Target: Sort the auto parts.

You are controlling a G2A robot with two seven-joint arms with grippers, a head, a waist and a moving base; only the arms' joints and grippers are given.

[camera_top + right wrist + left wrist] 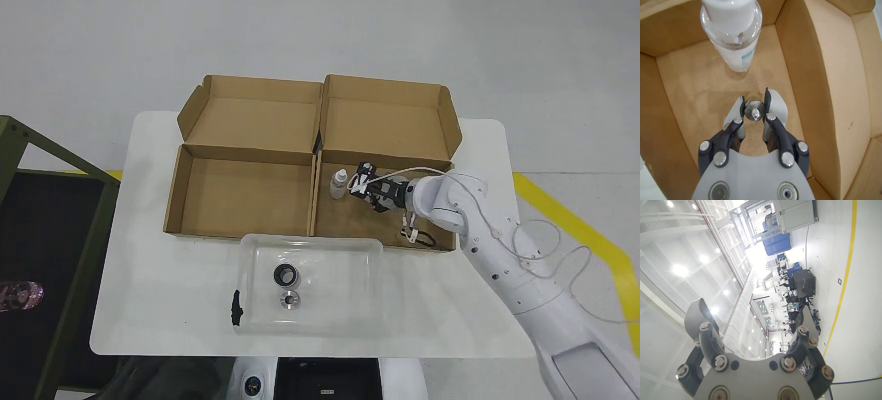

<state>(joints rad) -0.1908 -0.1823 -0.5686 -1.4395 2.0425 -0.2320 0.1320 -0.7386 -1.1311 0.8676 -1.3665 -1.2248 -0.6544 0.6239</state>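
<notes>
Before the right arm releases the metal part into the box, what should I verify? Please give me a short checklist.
1. Part held between the right jaws: ok.
2. Part inside the walls of the right box: ok.
3. Bottle apart from the part: ok.
4. Gap between part and box floor: cannot tell.
5. Left jaws open and empty: ok.
6. Tray emptied: not ok, a ring and a disc lie in it.

Right gripper (754,103) clenched (left gripper (752,308) agape)
</notes>
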